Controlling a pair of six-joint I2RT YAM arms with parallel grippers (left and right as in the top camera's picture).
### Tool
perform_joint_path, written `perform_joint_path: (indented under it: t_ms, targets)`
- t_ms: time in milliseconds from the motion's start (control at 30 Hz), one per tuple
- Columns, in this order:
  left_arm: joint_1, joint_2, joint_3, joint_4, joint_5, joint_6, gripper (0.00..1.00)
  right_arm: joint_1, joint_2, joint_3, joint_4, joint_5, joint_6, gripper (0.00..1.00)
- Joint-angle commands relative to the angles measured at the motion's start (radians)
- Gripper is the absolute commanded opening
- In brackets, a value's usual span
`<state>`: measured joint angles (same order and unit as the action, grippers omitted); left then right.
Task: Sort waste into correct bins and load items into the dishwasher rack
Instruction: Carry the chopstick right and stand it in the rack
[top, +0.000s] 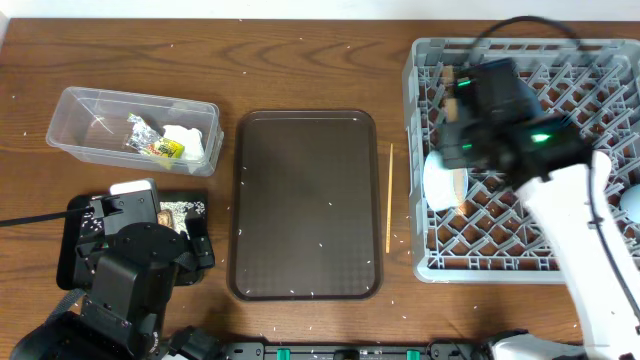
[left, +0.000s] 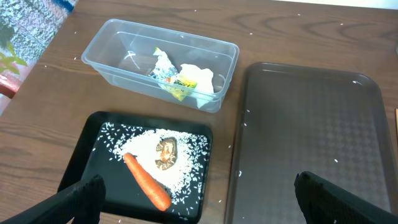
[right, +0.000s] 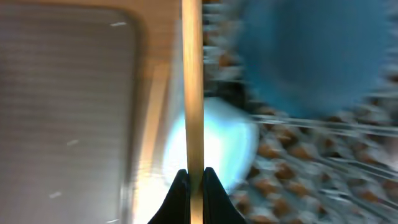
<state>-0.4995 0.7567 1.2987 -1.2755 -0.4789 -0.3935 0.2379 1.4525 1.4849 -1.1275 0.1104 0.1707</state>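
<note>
Held chopstick (right: 193, 93): a thin wooden stick, running straight away from the right wrist camera, over the left part of the rack.
Right fingers (right: 179, 196): pressed together onto the near end of the held chopstick, pinching it.
Second chopstick (top: 389, 197): flat on the surface (top: 300, 60), in the strip between the brown tray (top: 305, 200) and the rack, parallel to both and touching neither.
Rack (top: 500, 250): grey lattice crate at the right edge of the surface, reaching to its far right corner, with the right arm (top: 570, 200) above it.
In the rack: white bowl (top: 445, 180) by its left wall; light blue cup (top: 630, 203) at its right side; blue bowl (right: 311, 56) behind the white one (the wrist view is badly blurred).
Clear tub (left: 130, 81): near the far left corner, holding the silvery wrapper (left: 163, 65), the green-yellow packet (left: 180, 84) and the white tissue (left: 202, 78).
Black tray (left: 87, 162): toward the near left corner, just beside the tub; the rice (left: 180, 168) is spread in it, with the carrot (left: 146, 182) and the brown morsel (left: 165, 154) lying on the grains.
Left fingers (left: 81, 199): spread wide, holding nothing, above the black tray's near end.
Writing: the packet's print is too small to read.
</note>
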Motion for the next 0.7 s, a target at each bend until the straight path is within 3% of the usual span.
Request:
perform_joint_path:
  t_ms: [0,233,667]
  targets:
    - [0.000,0.001,0.013,0.000,-0.023,-0.012,0.98,-0.134,0.002,0.003,-0.008,0.078,-0.142,0.01]
    - [0.000,0.001,0.013,0.000,-0.023,-0.012,0.98,-0.304,0.094,0.001,0.067,0.234,-0.213,0.01]
    - [0.000,0.001,0.013,0.000,-0.023,-0.012,0.98,-0.354,0.269,0.000,0.003,0.414,-0.217,0.01]
